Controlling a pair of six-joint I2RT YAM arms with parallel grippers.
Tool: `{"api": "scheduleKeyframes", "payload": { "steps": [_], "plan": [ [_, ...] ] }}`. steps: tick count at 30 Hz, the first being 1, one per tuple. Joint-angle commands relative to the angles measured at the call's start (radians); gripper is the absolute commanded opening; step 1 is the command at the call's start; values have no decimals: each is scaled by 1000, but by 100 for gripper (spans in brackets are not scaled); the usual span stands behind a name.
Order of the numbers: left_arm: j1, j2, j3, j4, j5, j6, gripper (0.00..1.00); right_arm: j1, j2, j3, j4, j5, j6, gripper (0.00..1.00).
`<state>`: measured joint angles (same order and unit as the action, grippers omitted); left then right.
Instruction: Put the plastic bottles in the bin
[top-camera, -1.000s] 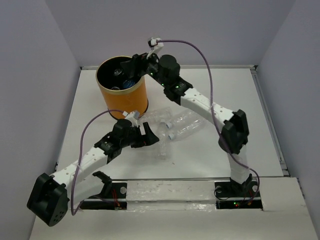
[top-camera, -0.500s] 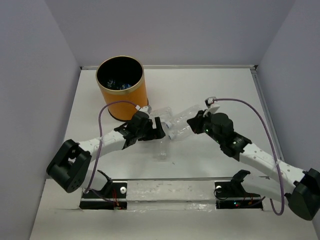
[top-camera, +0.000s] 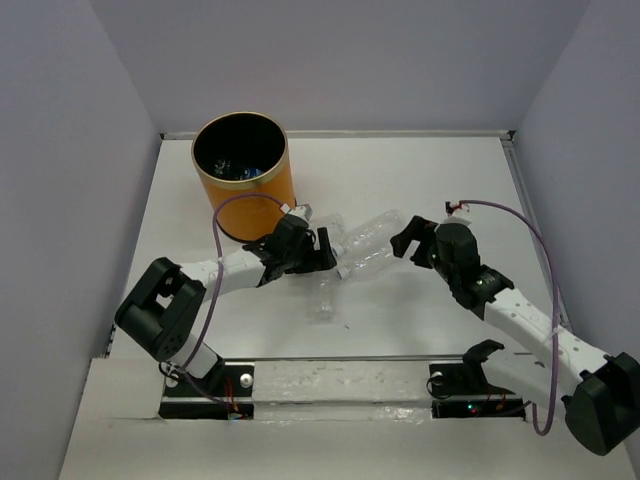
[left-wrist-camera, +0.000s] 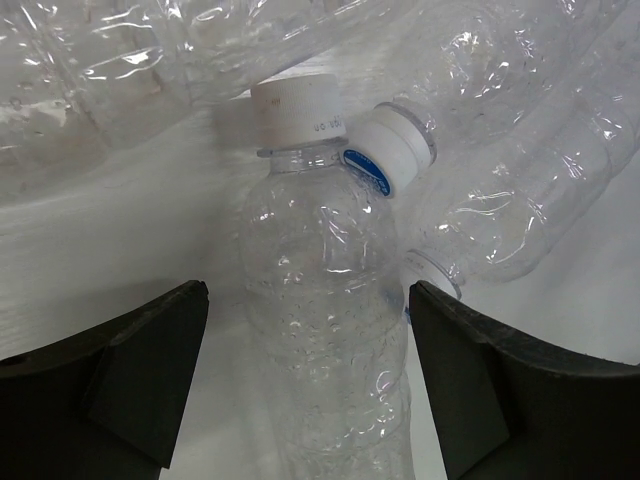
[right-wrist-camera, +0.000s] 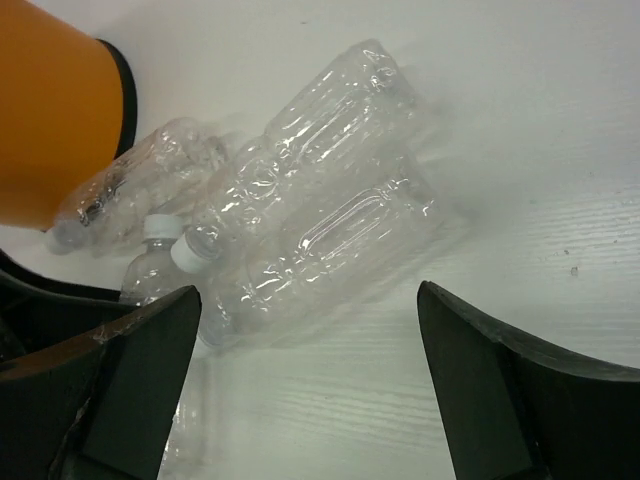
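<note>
Right end effector (top-camera: 408, 243) has swung away from over the bin (top-camera: 245, 195); it now hangs wide open and empty, with the plastic bottles (top-camera: 365, 240) lying on the surface (top-camera: 400, 180) just ahead of it. Only the left wrist view shows the left end effector (left-wrist-camera: 308, 290) open astride one capped bottle (left-wrist-camera: 320, 340) without touching it.

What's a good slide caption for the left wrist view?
Open left gripper flanks a clear white-capped bottle lying among other bottles.

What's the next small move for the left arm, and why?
Probably close the left gripper on the bottle lying centred between its open jaws; it isn't gripped yet. Close slowly, since another bottle's cap rests against its neck.
</note>
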<state>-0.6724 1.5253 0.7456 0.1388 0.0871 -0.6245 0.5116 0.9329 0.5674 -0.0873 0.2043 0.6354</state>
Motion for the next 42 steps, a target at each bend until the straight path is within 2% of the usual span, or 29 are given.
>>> {"api": "scheduleKeyframes", "payload": {
  "steps": [1,3,9,15,22,26,31,39,42],
  "plan": [
    [-3,19,15,30,-38,28,80,-66,102,10,109,-110,46,97],
    [-3,19,10,24,-46,31,72,-79,136,10,135,-135,54,97],
    [-3,-46,-41,20,-62,36,60,-149,250,11,181,-178,81,99],
    [-3,-187,-112,-4,-39,33,55,-179,346,2,246,-203,110,100],
    [-3,-439,-136,-113,-37,28,55,-188,459,15,318,-243,124,100],
    [-3,-544,-79,-197,-55,31,55,-188,490,12,340,-253,129,100],
    [-3,-611,77,-247,-126,52,55,-188,541,6,367,-257,143,100],
    [15,-558,400,-249,-321,108,55,-188,532,-14,373,-264,124,100],
    [69,-517,460,-194,-324,100,55,-188,534,-21,373,-254,125,90]
  ]
}}
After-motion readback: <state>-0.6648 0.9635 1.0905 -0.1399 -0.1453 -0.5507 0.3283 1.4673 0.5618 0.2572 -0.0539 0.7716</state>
